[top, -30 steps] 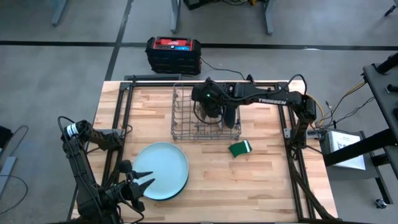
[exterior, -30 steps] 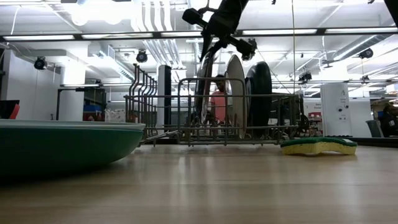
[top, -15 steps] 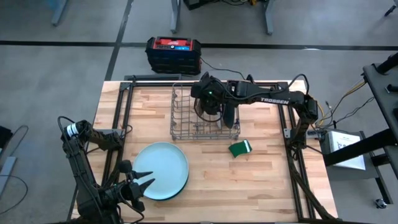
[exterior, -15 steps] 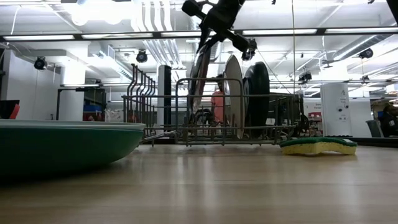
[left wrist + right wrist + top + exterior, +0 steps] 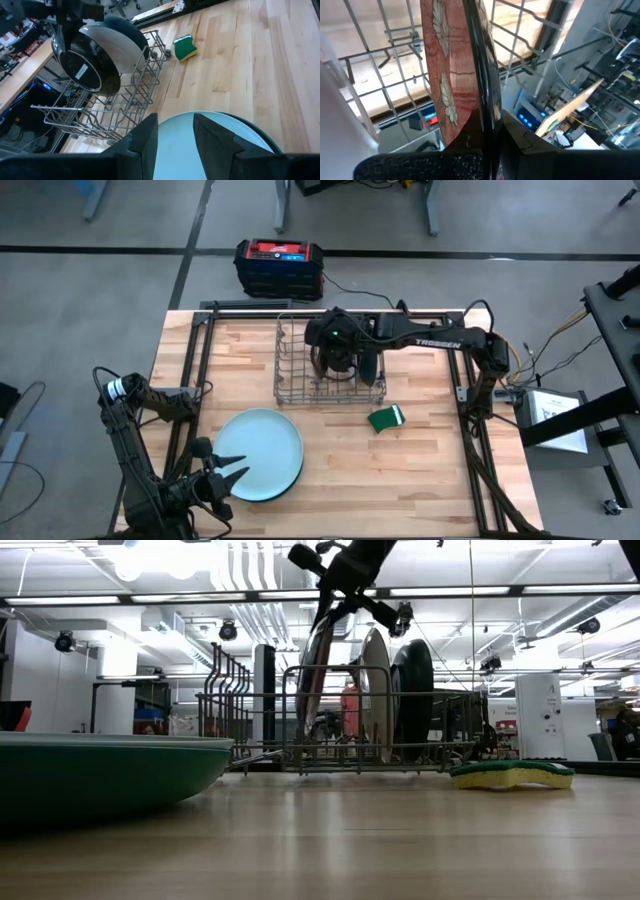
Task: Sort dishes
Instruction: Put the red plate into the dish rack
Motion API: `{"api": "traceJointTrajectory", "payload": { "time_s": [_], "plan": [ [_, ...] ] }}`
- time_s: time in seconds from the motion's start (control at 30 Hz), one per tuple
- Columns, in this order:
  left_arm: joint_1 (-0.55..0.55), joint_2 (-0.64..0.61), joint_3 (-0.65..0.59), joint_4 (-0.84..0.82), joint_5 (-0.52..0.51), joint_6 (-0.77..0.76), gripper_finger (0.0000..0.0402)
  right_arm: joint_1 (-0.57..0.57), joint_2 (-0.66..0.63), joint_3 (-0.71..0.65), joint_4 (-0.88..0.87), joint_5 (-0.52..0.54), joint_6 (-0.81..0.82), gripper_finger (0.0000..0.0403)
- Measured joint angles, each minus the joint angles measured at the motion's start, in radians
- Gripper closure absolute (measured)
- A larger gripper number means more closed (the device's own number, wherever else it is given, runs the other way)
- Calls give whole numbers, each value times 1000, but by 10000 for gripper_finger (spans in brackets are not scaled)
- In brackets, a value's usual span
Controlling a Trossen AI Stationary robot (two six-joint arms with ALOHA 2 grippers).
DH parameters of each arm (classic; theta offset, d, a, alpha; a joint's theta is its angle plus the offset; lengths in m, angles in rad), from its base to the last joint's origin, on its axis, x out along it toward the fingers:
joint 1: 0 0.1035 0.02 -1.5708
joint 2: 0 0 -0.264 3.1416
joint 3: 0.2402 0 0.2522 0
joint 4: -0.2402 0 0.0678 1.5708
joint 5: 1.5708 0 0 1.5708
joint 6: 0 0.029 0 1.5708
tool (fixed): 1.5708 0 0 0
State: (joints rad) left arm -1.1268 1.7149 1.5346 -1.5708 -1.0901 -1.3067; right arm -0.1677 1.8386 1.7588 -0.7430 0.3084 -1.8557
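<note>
Right hand [image 5: 340,588]: over the grey wire rack [image 5: 330,366], near the table's far edge at its middle; clamped on the upper rim of the dark red-brown plate [image 5: 450,75], which stands on edge.

Dark red-brown plate: in the rack, slightly tilted in the low view, its lower edge down among the wires; the right wrist view shows a pale leaf pattern on the reddish face and a dark glossy rim pinched between the fingers [image 5: 492,135].

Other plates in the rack: a thin white plate [image 5: 377,690] upright just beside the red-brown one, and a dark teal plate [image 5: 417,690] upright behind that, on the side toward the table's right edge. In the left wrist view the white plate [image 5: 112,45] and the teal one [image 5: 127,27] overlap behind the held plate [image 5: 85,67].

Large pale blue-white plate [image 5: 257,453]: flat on the table near the front-left corner, close to the rack.

Left hand [image 5: 222,478]: raised at the front-left corner, fingers spread, tips above the near-left rim of the pale plate; holding nothing. Its fingers [image 5: 145,142] show above that plate [image 5: 210,135] in the left wrist view.

Sponge [image 5: 386,417]: green with a white edge, on the table just beyond the rack's near-right corner.

Table [image 5: 420,480]: light wood planks.
</note>
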Motion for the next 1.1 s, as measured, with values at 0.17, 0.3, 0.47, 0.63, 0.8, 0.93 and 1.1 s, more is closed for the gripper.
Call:
{"api": "traceJointTrajectory", "payload": {
  "time_s": [0.17,0.3,0.47,0.63,0.8,0.93,1.1],
  "plan": [
    [0,0,0,0,0,0,286,-1,23,-2,-8,-1,2,394],
    [0,0,0,0,0,0,286,0,27,-4,-9,-3,3,394],
    [0,0,0,0,0,0,286,0,28,-5,-9,-4,4,394],
    [0,0,0,0,0,0,286,-1,29,-9,-18,-77,9,394],
    [0,0,0,0,0,0,286,-1,29,-13,-30,-117,36,394],
    [0,0,0,0,0,0,286,-1,29,-19,-30,-123,51,394],
    [0,0,0,0,0,0,286,-3,29,-23,-34,-127,57,387]
  ]
}}
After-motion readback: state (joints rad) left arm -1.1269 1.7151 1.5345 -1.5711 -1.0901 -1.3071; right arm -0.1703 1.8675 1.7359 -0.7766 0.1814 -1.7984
